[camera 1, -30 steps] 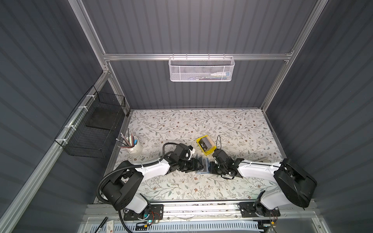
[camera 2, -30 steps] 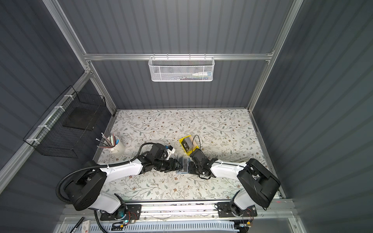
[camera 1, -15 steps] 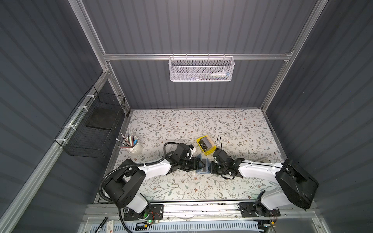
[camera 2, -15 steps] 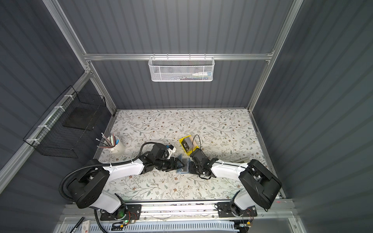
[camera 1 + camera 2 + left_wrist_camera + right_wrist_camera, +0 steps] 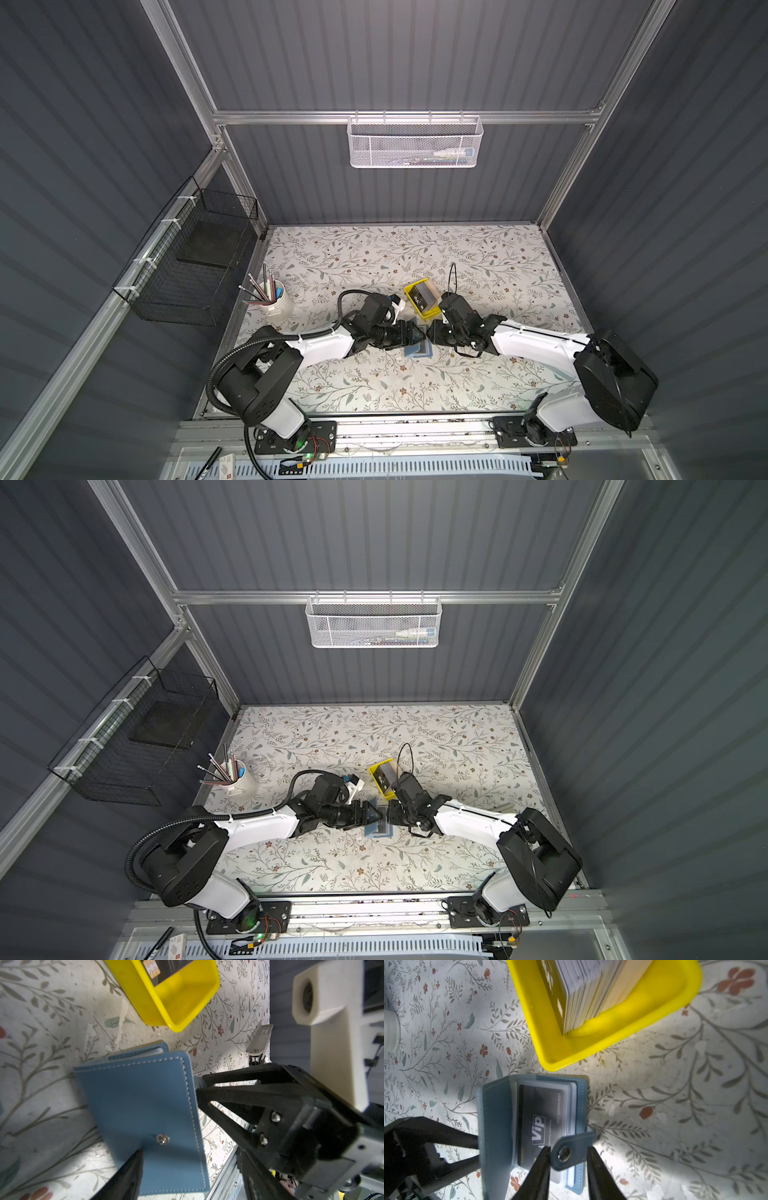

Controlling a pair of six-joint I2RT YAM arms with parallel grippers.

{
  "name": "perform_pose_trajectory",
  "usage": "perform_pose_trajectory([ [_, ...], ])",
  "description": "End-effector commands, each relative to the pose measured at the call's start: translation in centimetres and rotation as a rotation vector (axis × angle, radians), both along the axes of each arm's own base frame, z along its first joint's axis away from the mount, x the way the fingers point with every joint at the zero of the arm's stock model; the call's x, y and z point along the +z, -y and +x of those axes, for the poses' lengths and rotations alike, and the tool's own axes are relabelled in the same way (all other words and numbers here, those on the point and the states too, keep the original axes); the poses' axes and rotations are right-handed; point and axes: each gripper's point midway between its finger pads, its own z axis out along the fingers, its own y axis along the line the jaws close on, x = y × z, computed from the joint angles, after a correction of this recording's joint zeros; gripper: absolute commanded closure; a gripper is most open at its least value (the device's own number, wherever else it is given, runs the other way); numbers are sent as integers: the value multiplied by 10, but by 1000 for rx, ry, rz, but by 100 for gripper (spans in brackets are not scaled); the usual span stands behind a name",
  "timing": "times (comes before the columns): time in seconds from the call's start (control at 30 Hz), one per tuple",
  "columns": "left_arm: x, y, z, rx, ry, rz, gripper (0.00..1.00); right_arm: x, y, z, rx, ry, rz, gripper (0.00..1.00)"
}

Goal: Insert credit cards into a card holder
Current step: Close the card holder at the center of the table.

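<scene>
The blue card holder lies on the floral table between both arms. In the right wrist view its cover stands half raised. A black "VIP" credit card sits in the front clear sleeve. My right gripper is open, and its two fingers straddle the snap strap. My left gripper is open wide, with one fingertip against the outside of the cover near the snap stud. More credit cards stand stacked in the yellow tray.
The yellow tray sits just behind the card holder, close to my right wrist. A white cup of pens stands at the left. A black wire basket hangs on the left wall and a white mesh basket on the back wall.
The jaws of both grippers have spread wider. My left arm stays almost in place over the card holder, while my right gripper has moved slightly up and back.
</scene>
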Motion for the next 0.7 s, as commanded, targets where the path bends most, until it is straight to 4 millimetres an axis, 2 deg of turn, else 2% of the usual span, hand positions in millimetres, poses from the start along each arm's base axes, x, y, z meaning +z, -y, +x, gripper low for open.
perform_pose_trajectory([
  [0.0, 10, 12, 8, -2, 31, -27, 23, 3, 4, 4, 11, 8, -19, 67],
  [0.17, 3, 14, 10, -6, 17, -17, 23, 7, 9, 6, 7, 10, -17, 73],
  [0.43, -14, 3, 13, 41, 7, 77, 39, 8, 12, 5, 11, 10, -13, 77],
  [0.67, -28, -3, 14, 62, -9, 134, 47, 12, 10, 5, 16, 16, -3, 80],
])
